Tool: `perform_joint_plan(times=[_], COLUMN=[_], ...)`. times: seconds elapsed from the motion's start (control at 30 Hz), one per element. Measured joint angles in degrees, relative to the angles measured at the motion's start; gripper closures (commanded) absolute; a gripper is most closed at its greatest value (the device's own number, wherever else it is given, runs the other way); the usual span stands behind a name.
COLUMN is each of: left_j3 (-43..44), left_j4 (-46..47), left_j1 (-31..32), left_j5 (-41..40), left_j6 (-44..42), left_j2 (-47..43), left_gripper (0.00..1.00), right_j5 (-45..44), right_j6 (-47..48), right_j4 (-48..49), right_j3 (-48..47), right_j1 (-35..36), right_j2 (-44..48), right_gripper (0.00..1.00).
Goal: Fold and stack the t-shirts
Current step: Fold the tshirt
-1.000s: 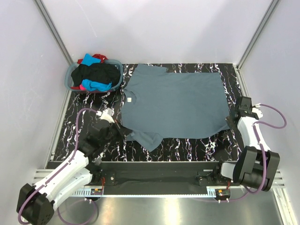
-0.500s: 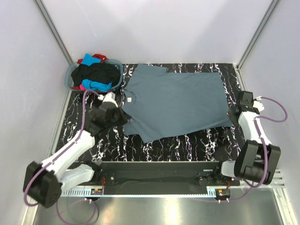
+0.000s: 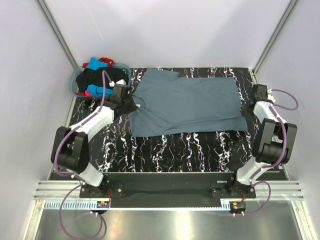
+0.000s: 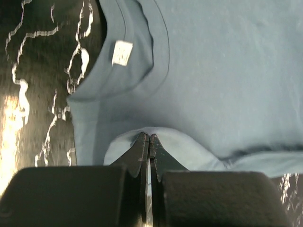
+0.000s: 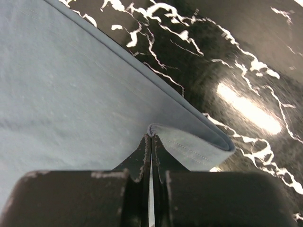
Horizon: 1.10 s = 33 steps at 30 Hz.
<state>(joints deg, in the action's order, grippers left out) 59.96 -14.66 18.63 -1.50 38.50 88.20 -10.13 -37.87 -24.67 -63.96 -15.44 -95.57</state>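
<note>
1. My left pincer (image 4: 149, 138) is clenched on a fold of the blue tee (image 3: 185, 105), at its end beside the basket (image 3: 73, 86).
2. My right pincer (image 5: 151, 137) is clenched on the hem corner, at the end far from the basket.
3. I should carry both pinches level and together, so the crease runs straight.
4. Other tees (image 3: 92, 77) wait in the basket.

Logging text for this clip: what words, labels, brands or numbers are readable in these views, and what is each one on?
No text can be read in any view.
Neck label inside the collar of the blue-grey tee: white, any print is too blurred to read.
Pale strip along the near edge in the top view: fine marks, too small to read.
</note>
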Motion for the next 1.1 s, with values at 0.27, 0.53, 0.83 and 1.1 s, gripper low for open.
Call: perform_joint_plan(times=[0.27,0.53,0.83,1.1], left_j3=[7.6,14.5,19.2,23.1], left_j4=[-1.7,-3.3,-5.0,-5.7], left_j1=[-2.1,-4.1,-5.8,-5.9], left_j5=[0.5,0.8,1.7,2.2], left_j6=[-1.3,-3.1,-4.6,-5.9], left_j2=[7.9,12.1,16.7,21.1], left_gripper=[1.00,1.00,1.00,1.00], right_j5=[0.2,0.2,0.2,0.6], right_j6=[1.1,2.0,2.1,2.1], right_j4=[0.5,0.9,1.1,1.3], right_j3=[-1.8,-3.3,-5.4,-7.5], right_j1=[0.0,0.0,0.0,0.0], right_j2=[-3.0,-5.2,-6.8,-9.4], right_gripper=[1.00,1.00,1.00,1.00])
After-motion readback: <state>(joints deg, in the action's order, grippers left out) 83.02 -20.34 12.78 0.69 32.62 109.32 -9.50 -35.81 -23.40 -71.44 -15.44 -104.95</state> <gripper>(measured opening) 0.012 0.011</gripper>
